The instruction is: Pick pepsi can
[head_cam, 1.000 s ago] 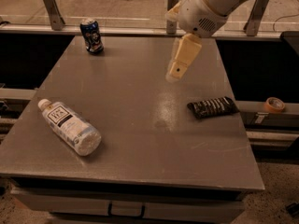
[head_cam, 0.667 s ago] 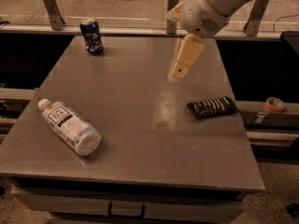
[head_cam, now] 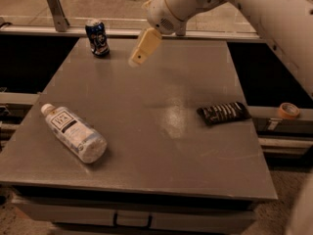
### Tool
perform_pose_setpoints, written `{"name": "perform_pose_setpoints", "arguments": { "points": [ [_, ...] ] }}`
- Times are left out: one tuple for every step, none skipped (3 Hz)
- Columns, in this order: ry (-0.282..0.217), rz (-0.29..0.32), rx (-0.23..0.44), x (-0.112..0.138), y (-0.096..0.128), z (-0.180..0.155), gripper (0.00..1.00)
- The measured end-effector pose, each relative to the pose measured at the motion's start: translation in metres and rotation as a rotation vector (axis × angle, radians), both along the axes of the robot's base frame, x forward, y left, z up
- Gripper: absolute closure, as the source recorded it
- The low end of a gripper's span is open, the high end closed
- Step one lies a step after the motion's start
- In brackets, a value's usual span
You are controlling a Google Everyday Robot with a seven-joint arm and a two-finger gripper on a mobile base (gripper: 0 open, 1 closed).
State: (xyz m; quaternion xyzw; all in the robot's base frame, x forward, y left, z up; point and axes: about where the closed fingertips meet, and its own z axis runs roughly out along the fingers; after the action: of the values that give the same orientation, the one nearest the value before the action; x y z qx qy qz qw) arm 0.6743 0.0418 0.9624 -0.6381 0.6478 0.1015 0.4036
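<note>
The pepsi can [head_cam: 98,37], dark blue with a silver top and light markings, stands upright at the far left corner of the grey table [head_cam: 161,151]. My gripper [head_cam: 139,58] hangs from the white arm over the far middle of the table. Its cream fingers [head_cam: 145,46] point down and to the left. It is to the right of the can and apart from it, above the surface. Nothing is between the fingers.
A clear bottle with a white label [head_cam: 73,132] lies on its side at the near left. A flat black snack packet [head_cam: 224,112] lies at the right. A tape roll [head_cam: 288,110] sits on a ledge past the right edge. A metal post [head_cam: 55,6] stands behind the can.
The arm and gripper have moved left across the far part of the table, closer to the can. The can, bottle and packet have not moved.
</note>
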Motion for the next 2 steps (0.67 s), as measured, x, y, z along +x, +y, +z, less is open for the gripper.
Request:
{"name": "perform_pose_setpoints", "arguments": {
  "points": [
    [-0.017, -0.029, 0.11, 0.058, 0.049, -0.002, 0.0],
    [0.005, -0.069, 0.181, 0.096, 0.092, -0.012, 0.0]
  ]
}}
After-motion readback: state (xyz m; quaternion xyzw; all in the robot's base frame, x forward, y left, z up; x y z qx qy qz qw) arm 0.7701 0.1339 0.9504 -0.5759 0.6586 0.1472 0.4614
